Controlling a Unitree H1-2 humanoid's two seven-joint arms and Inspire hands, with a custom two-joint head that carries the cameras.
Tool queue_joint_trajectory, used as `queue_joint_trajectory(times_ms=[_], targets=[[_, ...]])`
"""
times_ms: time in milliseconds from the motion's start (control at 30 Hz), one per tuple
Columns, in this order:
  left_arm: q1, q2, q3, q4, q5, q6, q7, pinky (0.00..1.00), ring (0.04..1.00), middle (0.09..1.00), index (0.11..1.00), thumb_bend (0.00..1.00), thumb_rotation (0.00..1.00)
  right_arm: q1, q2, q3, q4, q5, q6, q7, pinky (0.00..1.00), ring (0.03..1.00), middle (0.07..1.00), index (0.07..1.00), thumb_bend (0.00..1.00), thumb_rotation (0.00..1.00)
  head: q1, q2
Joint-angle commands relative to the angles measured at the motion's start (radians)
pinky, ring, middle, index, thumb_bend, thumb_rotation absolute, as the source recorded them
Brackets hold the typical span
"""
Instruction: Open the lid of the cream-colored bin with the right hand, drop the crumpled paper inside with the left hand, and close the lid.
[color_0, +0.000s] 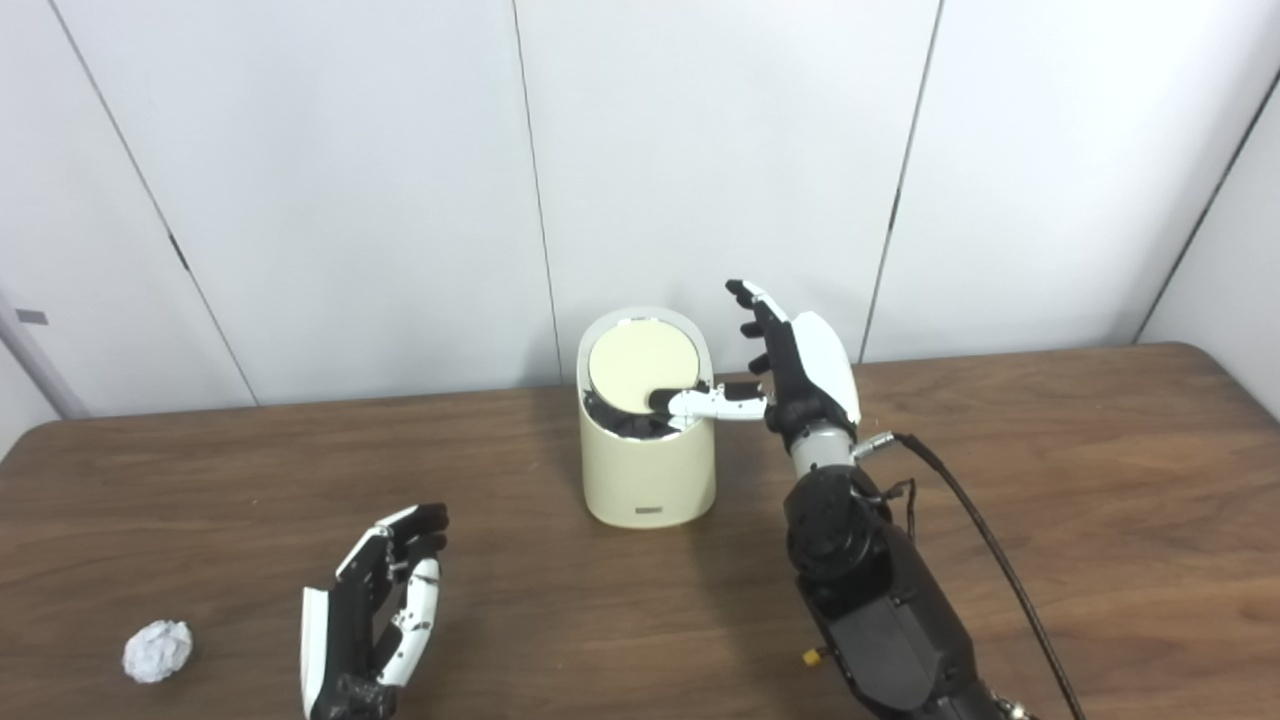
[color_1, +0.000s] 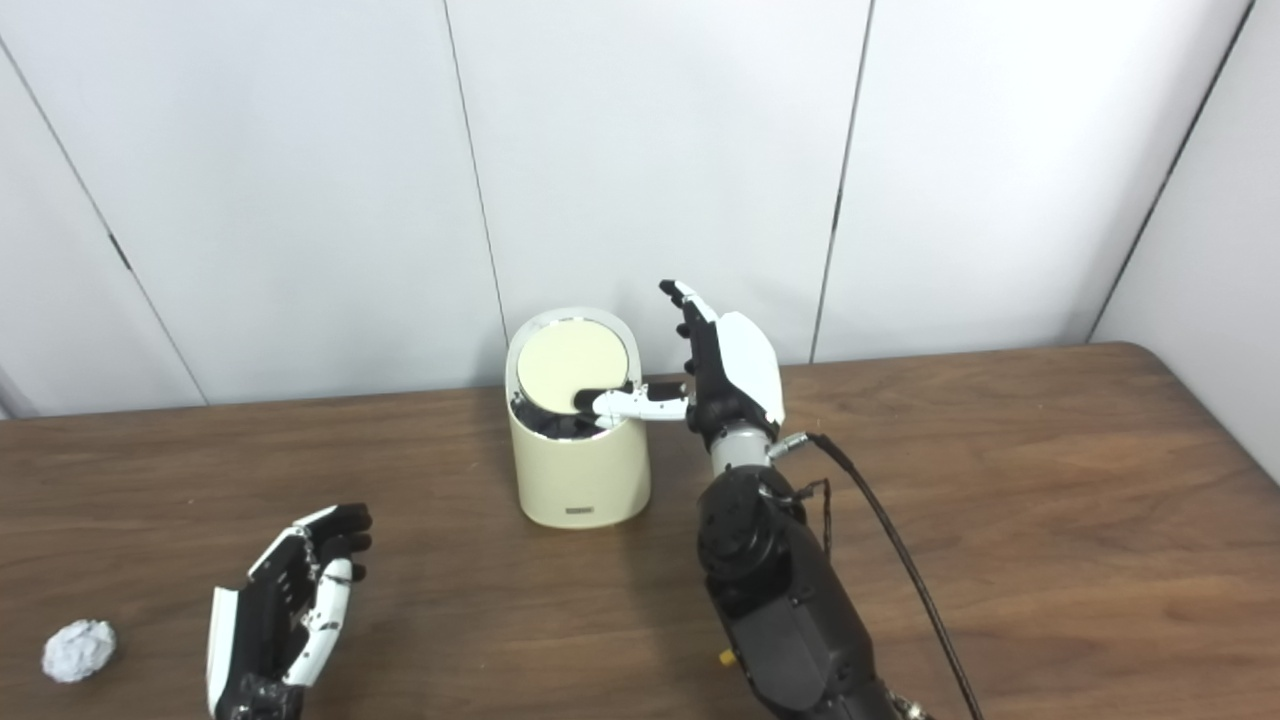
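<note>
We are finding the bin lid tilting open, our right hand spread, thumb pressing it down. The paper ball is lying at eight o'clock, ungrasped; our left hand is waiting beside it, released. Dropping and closing are outstanding.

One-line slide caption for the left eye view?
Right hand thumb tips the cream-colored bin lid inward; open left hand waits beside the crumpled paper on the table.

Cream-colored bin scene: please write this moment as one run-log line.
lid: tilted open | right robot hand: thumb on lid | left robot hand: open, empty | crumpled paper: on table
</note>
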Motion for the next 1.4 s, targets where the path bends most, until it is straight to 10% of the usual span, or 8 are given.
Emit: queue_joint_trajectory(times_ms=[0,667,1367], targets=[[-0.021,-0.005,-0.005,-0.011,0.002,-0.043,0.014,0.59,0.683,0.708,0.696,0.21,0.57,-0.041,0.004,0.015,-0.003,-0.015,0.004,0.010,0.63,0.824,0.891,0.881,0.90,0.34,-0.001,0.000],[-0.027,-0.010,-0.007,0.003,0.009,-0.046,0.023,0.59,0.684,0.704,0.694,0.21,0.55,-0.041,0.026,0.018,-0.137,0.015,0.030,0.063,0.68,0.844,0.908,0.894,0.84,0.28,-0.007,-0.009],[-0.030,0.014,0.000,0.019,-0.011,-0.057,0.009,0.60,0.690,0.711,0.698,0.23,0.59,0.070,-0.063,-0.029,-0.284,0.206,-0.116,0.187,0.71,0.843,0.882,0.871,0.96,0.81,-0.022,-0.020]])
